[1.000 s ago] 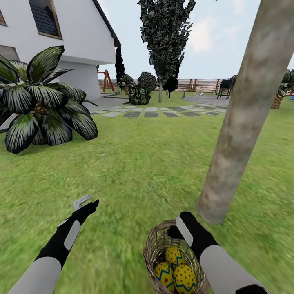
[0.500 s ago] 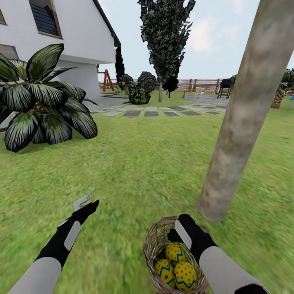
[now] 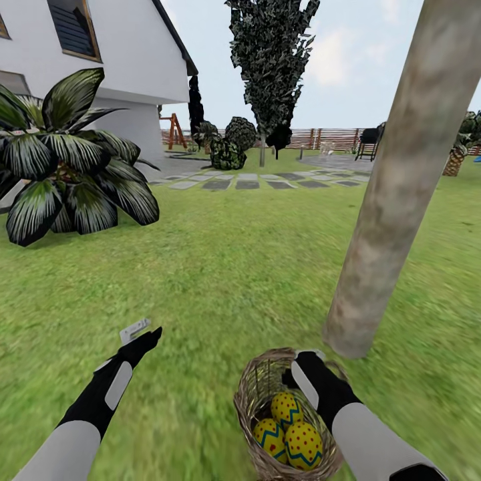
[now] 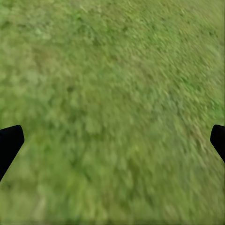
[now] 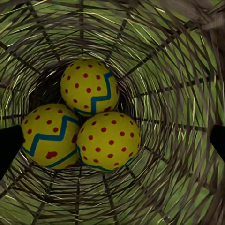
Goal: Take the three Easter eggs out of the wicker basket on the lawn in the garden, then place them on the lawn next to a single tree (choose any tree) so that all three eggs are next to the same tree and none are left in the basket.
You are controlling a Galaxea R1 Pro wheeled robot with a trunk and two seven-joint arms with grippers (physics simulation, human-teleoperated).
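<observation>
Eggs first: all three Easter eggs (image 5: 89, 122) sit bunched at the bottom of the wicker basket (image 3: 257, 401), touching one another, and my right wrist camera looks straight down on them. My right gripper (image 3: 304, 374) hovers over the basket's open mouth, fingers spread wide, dark tips at either edge of the wrist picture, nothing between them. The basket rests on the lawn (image 3: 220, 280), just beside the foot of the tree (image 3: 381, 227), so the drop spot is close at hand.

My left gripper (image 3: 143, 334) hangs above bare grass well off to the side, also wide open and empty, doing nothing for now.

Now the risks, as I read them. These eggs are round, smooth and packed tight. If I come down on one off-centre, my fingers may squeeze it sideways and it pops out, or I nudge its neighbours and the whole cluster shuffles. The basket is light and nothing pins it. Should a finger snag the open weave or the braided rim on the way in or out, I could tip it or drag it along, and eggs may roll across the grass. Reaching deep also means my wrist could knock the rim. Once placed, an egg might wander from the trunk if I let go from too high.
</observation>
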